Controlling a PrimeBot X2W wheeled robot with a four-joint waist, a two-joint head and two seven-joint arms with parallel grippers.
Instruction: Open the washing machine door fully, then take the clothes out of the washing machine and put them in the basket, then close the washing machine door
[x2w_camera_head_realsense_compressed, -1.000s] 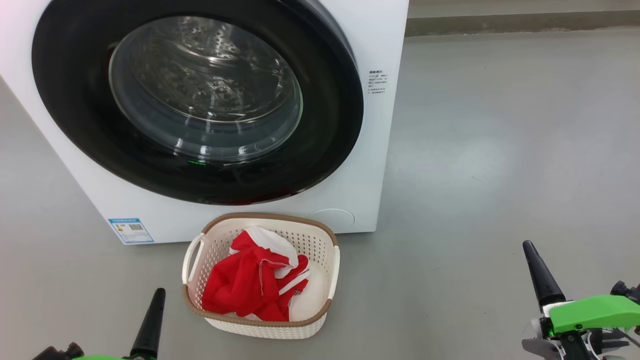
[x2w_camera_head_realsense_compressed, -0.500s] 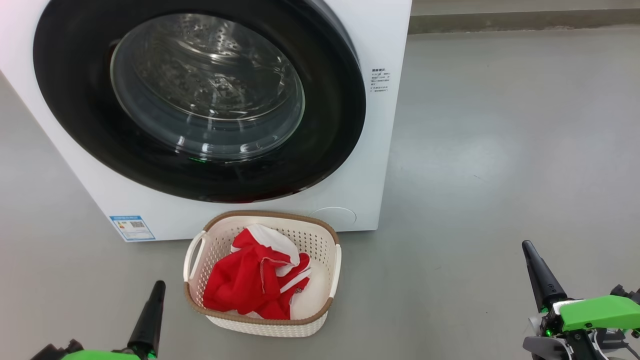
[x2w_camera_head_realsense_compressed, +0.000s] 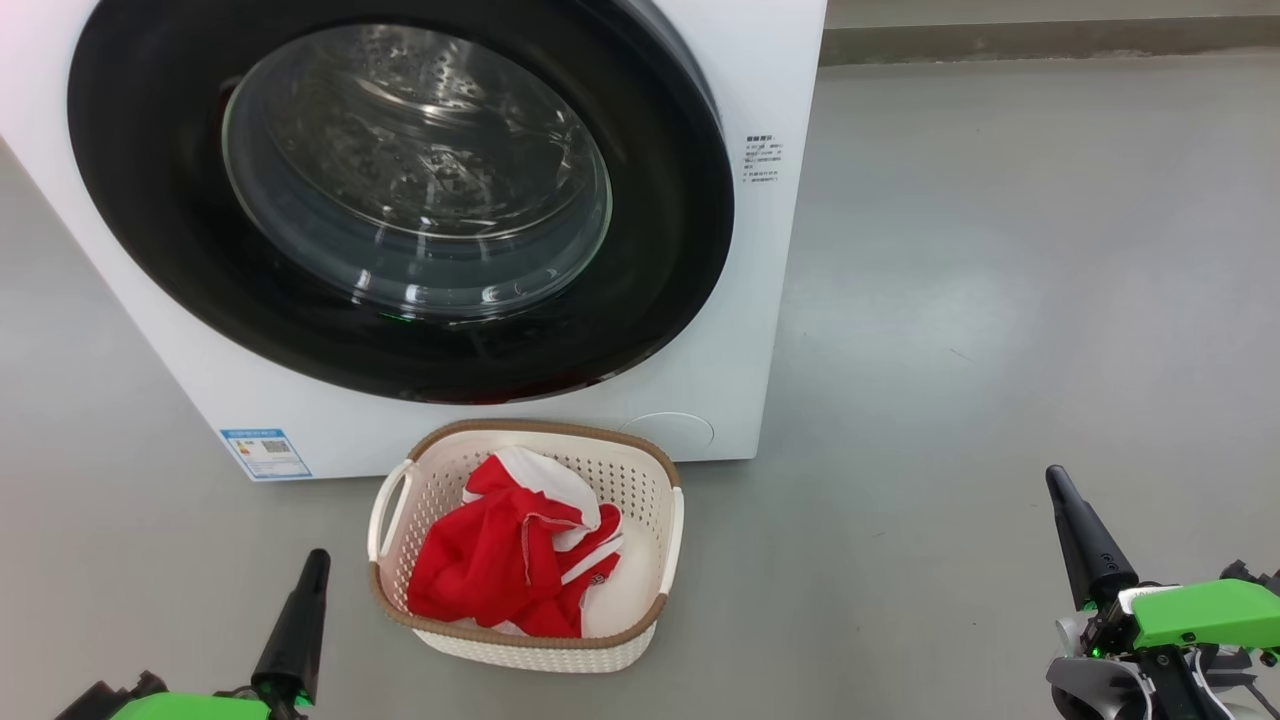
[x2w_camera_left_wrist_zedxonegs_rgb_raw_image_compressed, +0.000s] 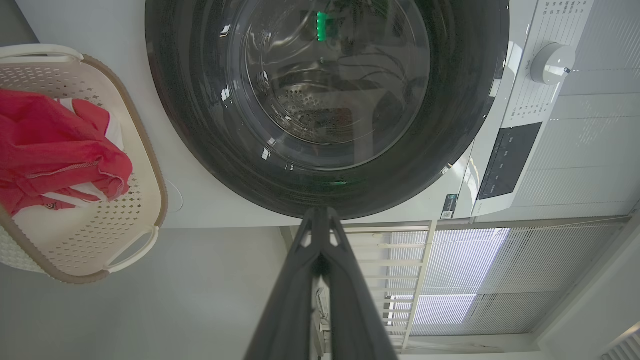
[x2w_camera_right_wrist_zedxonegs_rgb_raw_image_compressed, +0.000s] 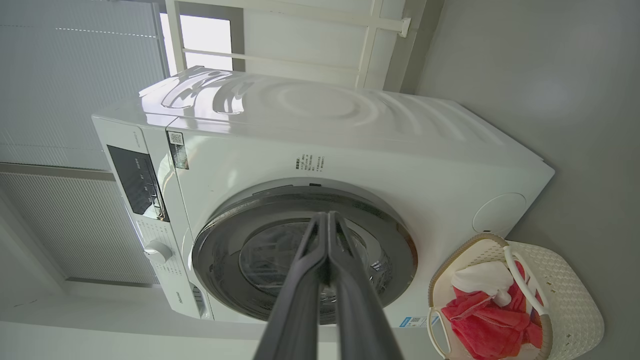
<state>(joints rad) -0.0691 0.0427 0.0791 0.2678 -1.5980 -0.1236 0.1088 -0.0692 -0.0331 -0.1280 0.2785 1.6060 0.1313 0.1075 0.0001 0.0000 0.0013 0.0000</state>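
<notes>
Now the washing machine door (x2w_camera_head_realsense_compressed: 150, 210) sits shut against the front of the white washing machine (x2w_camera_head_realsense_compressed: 745, 80), and its clear bowl window shows the steel drum (x2w_camera_head_realsense_compressed: 430, 170) behind it. A small blue label (x2w_camera_head_realsense_compressed: 265, 453) sits at the machine's lower left corner. On the grey floor (x2w_camera_head_realsense_compressed: 950, 350), just before the machine's lower front edge, stands the cream basket (x2w_camera_head_realsense_compressed: 530, 645). The red clothes (x2w_camera_head_realsense_compressed: 490, 570), with white trim and a white cloth piece, lie bunched inside it. The left gripper (x2w_camera_head_realsense_compressed: 316, 562) hangs over the floor near the basket's left side, its two dark fingers pressed together and holding nothing. The right gripper (x2w_camera_head_realsense_compressed: 1058, 490) hangs well apart to the right over bare floor, fingers likewise pressed together and empty.
</notes>
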